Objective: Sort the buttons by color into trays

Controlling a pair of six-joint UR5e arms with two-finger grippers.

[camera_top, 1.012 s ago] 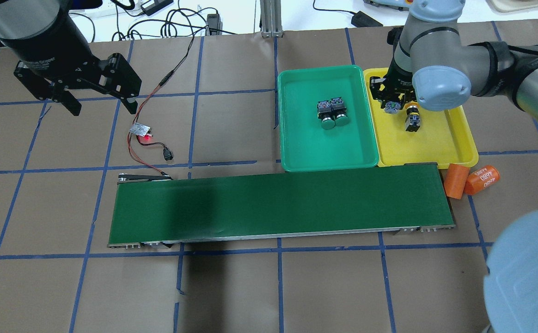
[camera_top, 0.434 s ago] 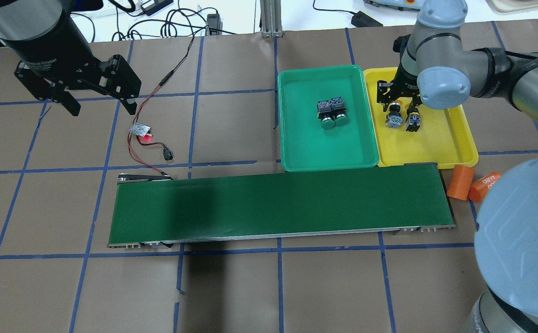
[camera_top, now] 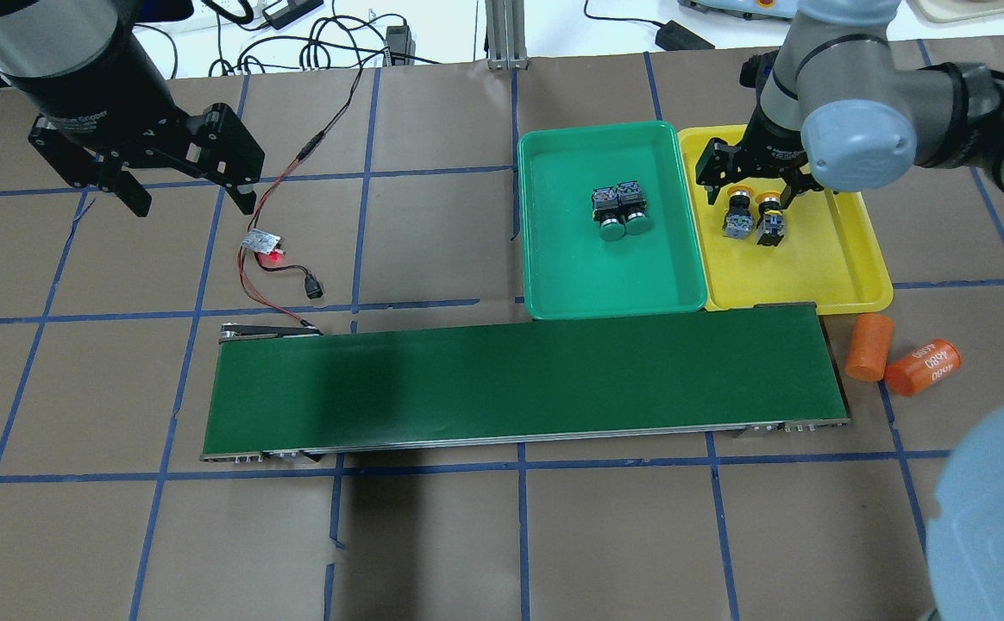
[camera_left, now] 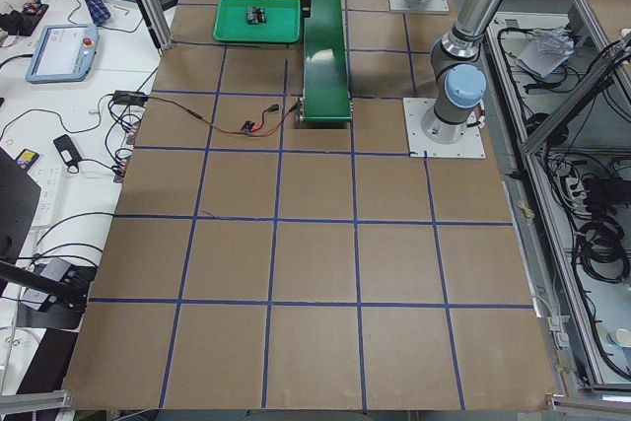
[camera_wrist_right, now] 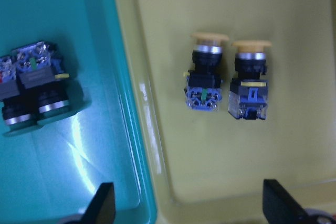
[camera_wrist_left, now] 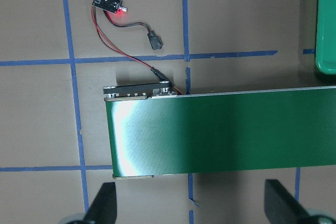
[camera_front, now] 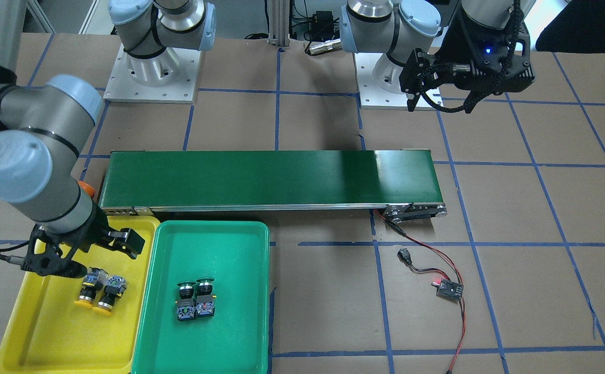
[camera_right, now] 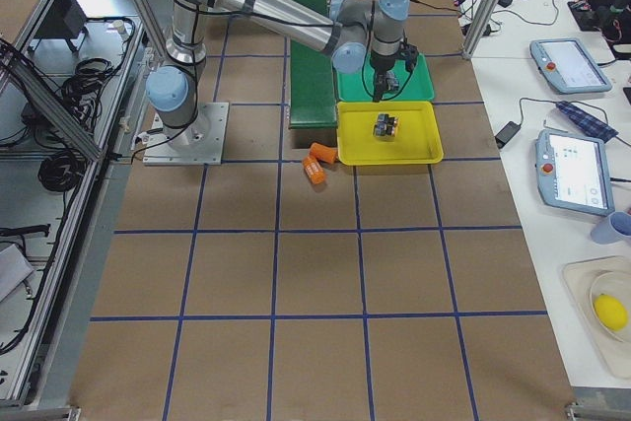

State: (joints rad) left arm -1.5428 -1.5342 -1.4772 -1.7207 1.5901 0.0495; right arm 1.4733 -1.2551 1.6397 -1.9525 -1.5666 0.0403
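Right gripper (camera_top: 749, 191): jaws spread, empty, close above two yellow buttons (camera_top: 736, 217) lying side by side in yellow tray (camera_top: 812, 267). Green buttons (camera_top: 611, 217) in green tray (camera_top: 605, 276). Left gripper (camera_top: 193, 200): jaws spread, well apart from both. Risk on lift-off: catches a cap with a jaw, drags or tips a button toward green tray.

The brown counter (camera_top: 433, 535) is gridded with blue tape lines (camera_top: 523, 535); a white side counter (camera_right: 562, 244) beside it carries teach pendants (camera_right: 565, 58) and tangled black cables (camera_top: 321, 43).
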